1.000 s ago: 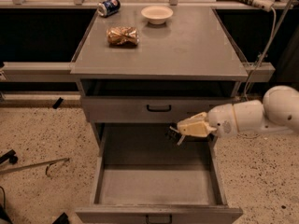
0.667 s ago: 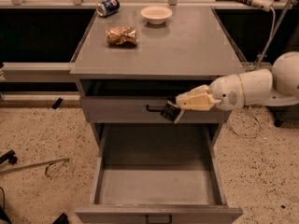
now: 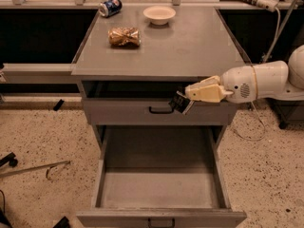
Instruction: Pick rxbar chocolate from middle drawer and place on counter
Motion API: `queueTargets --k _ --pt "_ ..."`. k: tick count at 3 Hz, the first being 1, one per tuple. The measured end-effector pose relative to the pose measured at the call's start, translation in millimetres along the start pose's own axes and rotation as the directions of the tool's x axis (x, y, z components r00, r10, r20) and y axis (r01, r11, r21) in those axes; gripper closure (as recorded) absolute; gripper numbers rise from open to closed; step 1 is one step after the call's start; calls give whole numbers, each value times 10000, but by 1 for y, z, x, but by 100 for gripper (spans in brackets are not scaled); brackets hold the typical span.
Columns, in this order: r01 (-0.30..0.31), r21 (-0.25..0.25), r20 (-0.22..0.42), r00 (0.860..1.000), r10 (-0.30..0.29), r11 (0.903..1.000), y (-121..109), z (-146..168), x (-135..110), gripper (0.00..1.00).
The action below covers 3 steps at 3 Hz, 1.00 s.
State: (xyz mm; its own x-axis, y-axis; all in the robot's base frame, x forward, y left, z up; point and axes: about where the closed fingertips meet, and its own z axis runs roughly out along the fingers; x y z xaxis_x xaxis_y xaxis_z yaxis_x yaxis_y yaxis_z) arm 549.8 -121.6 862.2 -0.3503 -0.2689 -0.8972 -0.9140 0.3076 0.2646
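A robot arm [image 3: 256, 82] reaches in from 3 o'clock across the front of a grey drawer cabinet, its cream-coloured gripper [image 3: 186, 98] stopping just below the lip of the counter [image 3: 190, 46] and in front of the shut upper drawer front [image 3: 118, 113]. The two fingers [image 3: 205, 92] are closed together on a chocolate bar [image 3: 179, 104] in a dark wrapper. The bar sticks out of the tip toward 9 o'clock, tilted, just beside that drawer front's black handle [image 3: 160, 110]. The bar hangs in the air, well above the tray of the open drawer [image 3: 100, 175], which is pulled far out toward 6 o'clock with its own small handle [image 3: 160, 221] at the bottom edge of the view. Three things sit on the counter's far half: a crinkled golden-brown packet [image 3: 124, 36] at about 10 o'clock from the counter's middle, a blue can [image 3: 110, 7] lying on its side near the 11 o'clock corner, and a small pale bowl [image 3: 159, 14] at 12 o'clock by the back edge. A thin cable [image 3: 259, 122] trails over the speckled floor [image 3: 42, 137] at 3 o'clock of the cabinet.
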Motion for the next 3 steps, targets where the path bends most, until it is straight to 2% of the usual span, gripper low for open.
queueTargets --k 1,3 --pt "304 -32 172 9994 -304 9995 -8 -11 -24 100" --pt "507 -1321 478 9979 -447 9899 -42 -10 -84 100"
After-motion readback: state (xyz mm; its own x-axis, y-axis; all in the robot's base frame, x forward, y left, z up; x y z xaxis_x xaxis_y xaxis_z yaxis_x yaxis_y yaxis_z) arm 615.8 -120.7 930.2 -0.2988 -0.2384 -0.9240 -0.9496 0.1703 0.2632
